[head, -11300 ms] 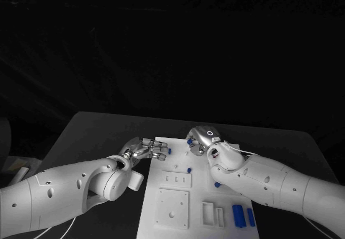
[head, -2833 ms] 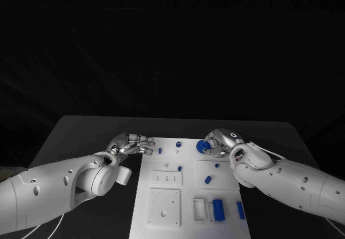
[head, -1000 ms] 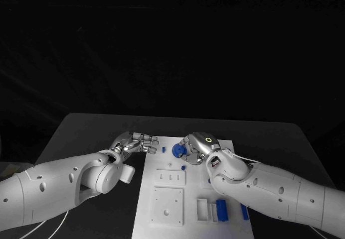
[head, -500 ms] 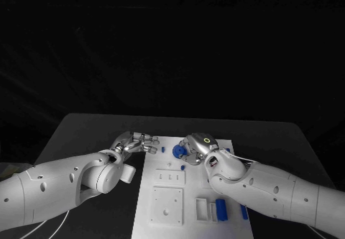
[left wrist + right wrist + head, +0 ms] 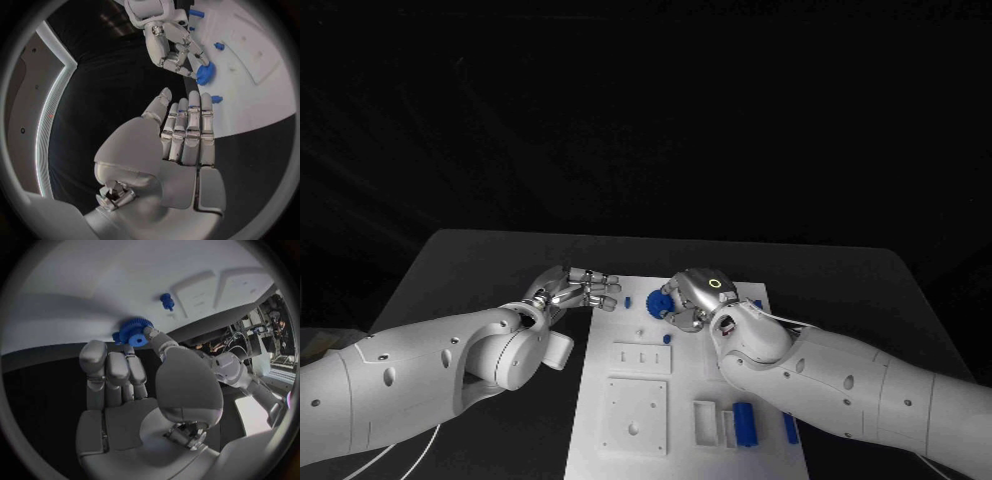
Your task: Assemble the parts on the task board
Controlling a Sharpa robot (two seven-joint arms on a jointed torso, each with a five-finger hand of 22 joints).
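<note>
The white task board (image 5: 635,400) lies in the middle of the black table. My right hand (image 5: 689,297) hovers over its far end and pinches a blue gear (image 5: 659,303) between thumb and fingers. The right wrist view shows that gear (image 5: 132,333) at the fingertips of the right hand (image 5: 134,390), close to the board (image 5: 94,285) and near a small blue peg (image 5: 166,301). My left hand (image 5: 576,289) rests at the board's far left corner and holds nothing. In the left wrist view the left hand (image 5: 181,137) has its fingers side by side, facing the gear (image 5: 205,73).
A small blue peg (image 5: 627,300) stands on the board between the two hands. Two blue blocks (image 5: 744,422) lie near the board's near right corner, beside white slots. Recessed white plates (image 5: 643,357) fill the board's middle. Black table surrounds the board.
Since 2.8 s ago my right hand has carried the blue gear leftward across the board's far end. In the last second it has barely shifted. The left hand has stayed put.
</note>
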